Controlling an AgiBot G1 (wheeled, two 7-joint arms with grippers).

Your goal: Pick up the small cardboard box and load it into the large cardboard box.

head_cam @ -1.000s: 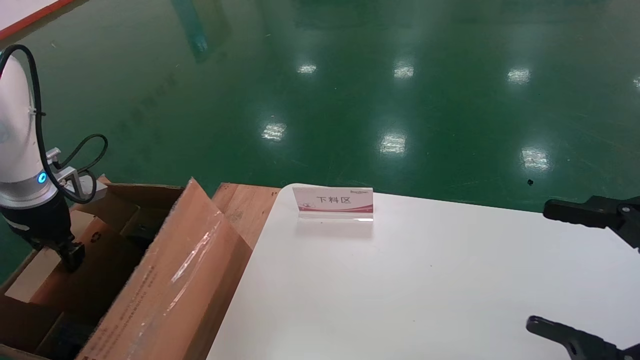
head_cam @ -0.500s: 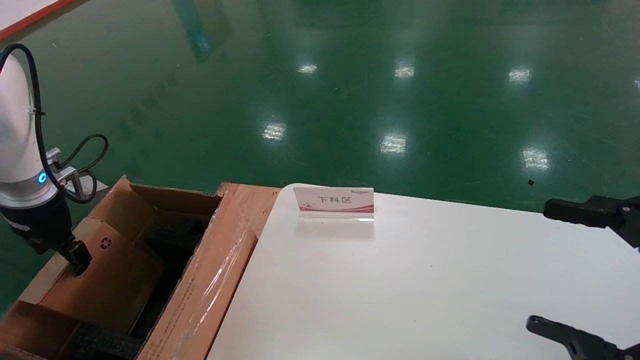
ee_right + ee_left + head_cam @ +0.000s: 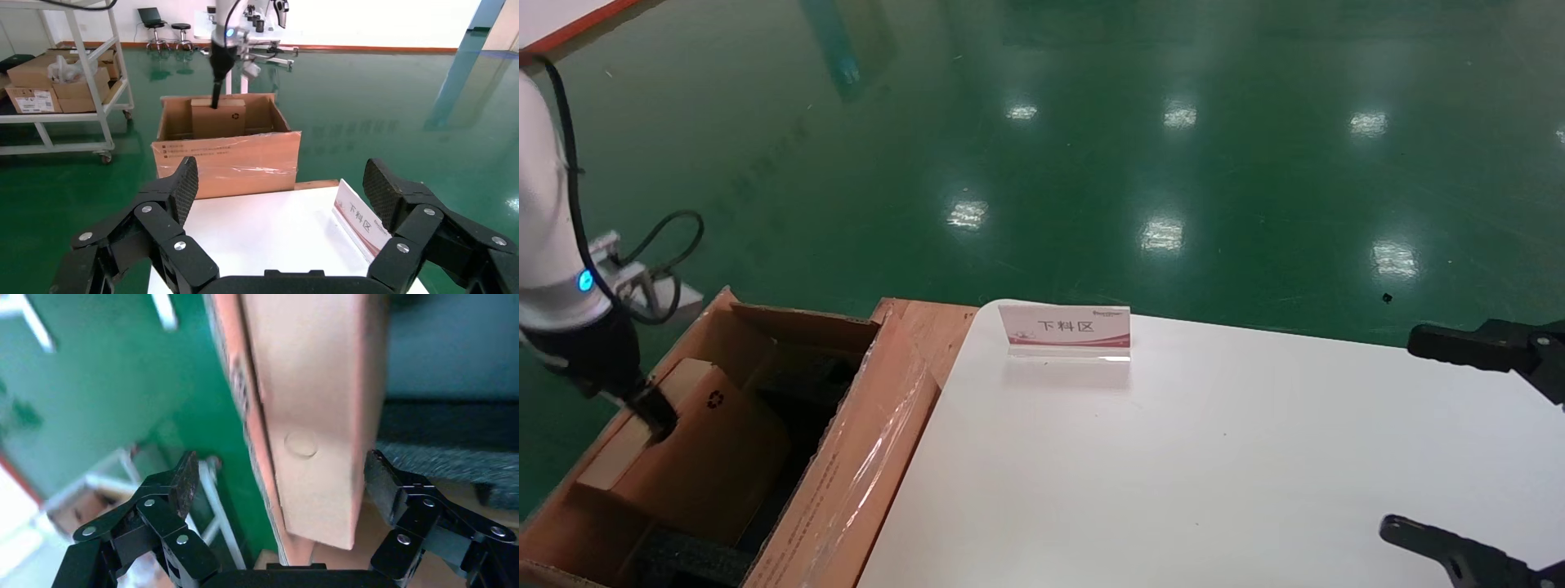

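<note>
Left gripper [image 3: 654, 412] spread wide either side of small box [image 3: 711, 457] edge, not clamped; box stood tilted just below it inside large carton [image 3: 846, 482], likely propped by foam lining. Right gripper [image 3: 281, 202] spread, parked over bench [image 3: 1173, 457], empty.

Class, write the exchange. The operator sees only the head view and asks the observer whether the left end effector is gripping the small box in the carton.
Operator: The right end effector is parked open over the white table. The left end effector sits at the small cardboard box. Is it clamped?
Observer: No. The left wrist view shows its fingers spread wide, with the box edge between them.
Operator: How does the box sit in the large cardboard box?
Observer: The right wrist view shows it standing on edge inside, with its recycling symbol facing the table.
</note>
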